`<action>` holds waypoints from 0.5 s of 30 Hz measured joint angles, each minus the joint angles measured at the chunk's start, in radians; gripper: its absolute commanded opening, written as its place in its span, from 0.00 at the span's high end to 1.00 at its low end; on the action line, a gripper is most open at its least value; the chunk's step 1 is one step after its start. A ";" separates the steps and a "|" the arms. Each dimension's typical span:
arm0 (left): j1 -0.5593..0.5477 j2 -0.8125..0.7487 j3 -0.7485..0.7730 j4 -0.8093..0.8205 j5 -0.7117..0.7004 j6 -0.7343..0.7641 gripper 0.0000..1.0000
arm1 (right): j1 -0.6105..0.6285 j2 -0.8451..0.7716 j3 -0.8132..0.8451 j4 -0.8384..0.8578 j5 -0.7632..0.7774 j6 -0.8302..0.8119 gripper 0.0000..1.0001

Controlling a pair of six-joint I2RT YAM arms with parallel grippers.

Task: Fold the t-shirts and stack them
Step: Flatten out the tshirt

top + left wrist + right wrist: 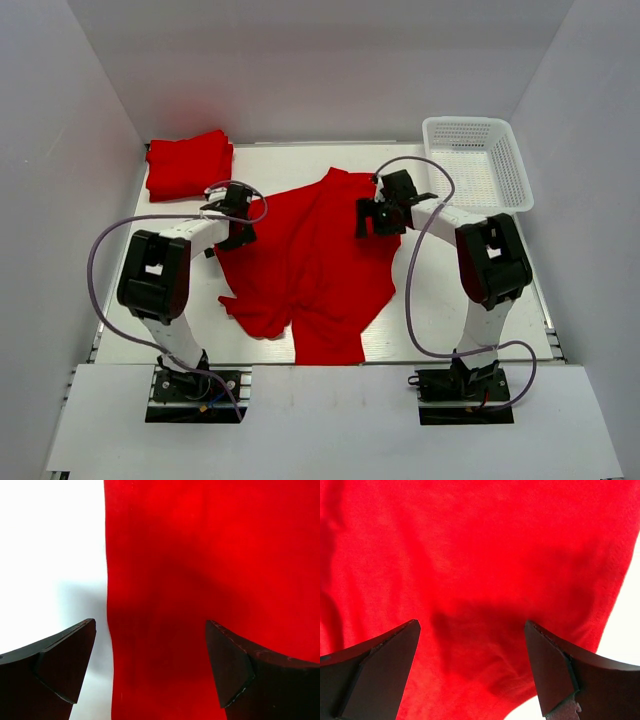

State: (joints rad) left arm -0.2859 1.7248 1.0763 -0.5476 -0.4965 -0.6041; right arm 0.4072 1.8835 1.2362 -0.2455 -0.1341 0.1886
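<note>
A red t-shirt (310, 265) lies spread and partly folded in the middle of the table. A stack of folded red t-shirts (188, 164) sits at the back left. My left gripper (238, 236) is open just above the spread shirt's left edge; in the left wrist view (150, 645) the cloth edge (200, 580) runs between its fingers (65, 660). My right gripper (368, 222) is open over the shirt's right edge; in the right wrist view (472, 645) red cloth (470, 555) fills the gap between the fingers (555, 665).
A white mesh basket (476, 160) stands at the back right. White walls close in the table on three sides. The arm cables loop beside each arm.
</note>
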 measured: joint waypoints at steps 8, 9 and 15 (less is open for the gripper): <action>0.079 0.152 0.085 0.141 0.089 0.071 0.00 | -0.073 0.039 0.003 0.020 -0.034 0.033 0.10; 0.084 0.173 0.107 0.159 0.100 0.078 0.00 | -0.084 0.045 0.011 0.021 -0.035 0.037 0.10; 0.107 0.312 0.266 0.240 0.152 0.147 0.00 | -0.154 0.107 0.097 0.012 -0.021 0.039 0.10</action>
State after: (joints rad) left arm -0.1787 2.0365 1.3418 -0.3073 -0.3443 -0.4568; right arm 0.2527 1.9903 1.3327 -0.2333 -0.1547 0.2272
